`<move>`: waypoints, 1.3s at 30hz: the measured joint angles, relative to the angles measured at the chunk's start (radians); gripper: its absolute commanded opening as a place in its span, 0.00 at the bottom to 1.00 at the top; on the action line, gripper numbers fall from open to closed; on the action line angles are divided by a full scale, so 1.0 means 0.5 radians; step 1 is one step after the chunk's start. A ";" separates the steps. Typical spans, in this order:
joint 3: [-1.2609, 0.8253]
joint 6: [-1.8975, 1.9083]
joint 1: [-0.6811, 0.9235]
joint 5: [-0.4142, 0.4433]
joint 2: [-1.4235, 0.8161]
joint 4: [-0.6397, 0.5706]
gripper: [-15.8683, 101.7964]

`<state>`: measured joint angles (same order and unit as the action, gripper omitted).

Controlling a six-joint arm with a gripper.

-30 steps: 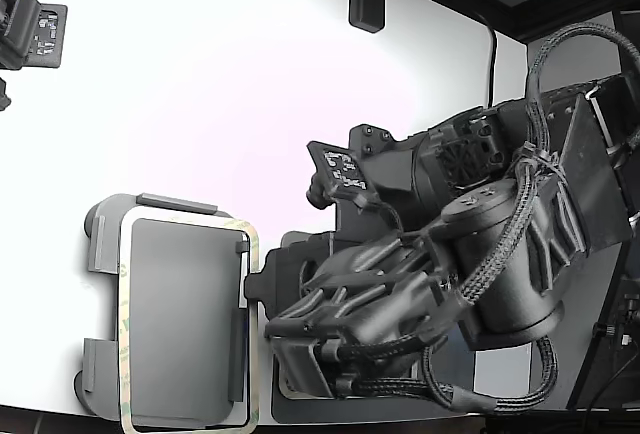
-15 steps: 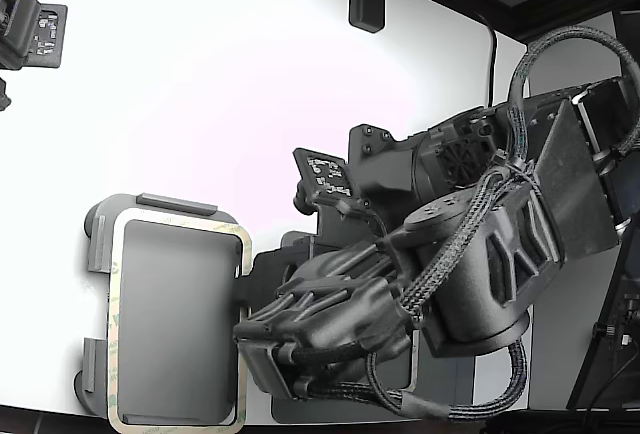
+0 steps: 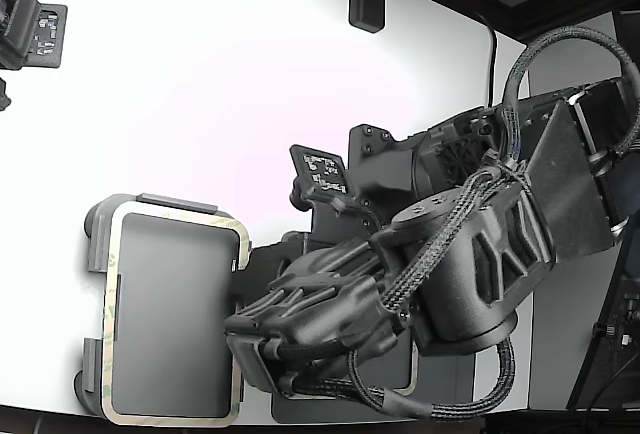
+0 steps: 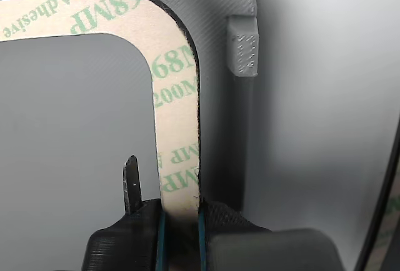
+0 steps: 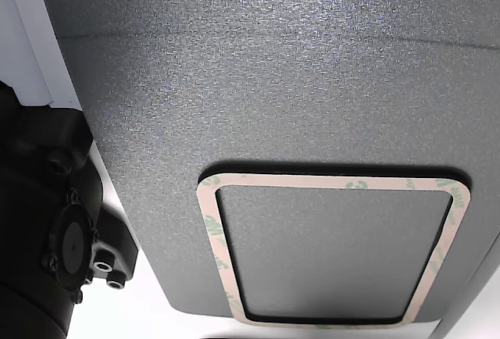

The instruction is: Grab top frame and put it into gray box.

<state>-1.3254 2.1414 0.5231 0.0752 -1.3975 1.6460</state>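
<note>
Shifted further toward the exterior view's left, the top frame (image 3: 110,304) now overlies the gray box (image 3: 96,236), its long side clamped in the jaws.

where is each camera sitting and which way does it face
Exterior view: overhead, looking down on the white table; shows the arm, the frame over the gray box.
Wrist view: on the wrist, close above the gripper, which pinches the frame.
Other view: low, facing a dark mat holding a second frame; a black robot part at its left.
Exterior and wrist views share frame and box.
</note>
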 measured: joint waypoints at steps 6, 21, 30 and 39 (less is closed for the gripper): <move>-0.003 0.012 0.000 0.000 0.009 0.000 0.03; -0.006 0.012 -0.012 -0.006 0.061 0.000 0.03; -0.006 0.012 -0.015 -0.009 0.067 0.000 0.03; -0.037 0.003 -0.021 -0.015 0.064 0.000 0.03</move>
<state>-1.3438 2.1430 0.5123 0.0675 -1.3652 1.6460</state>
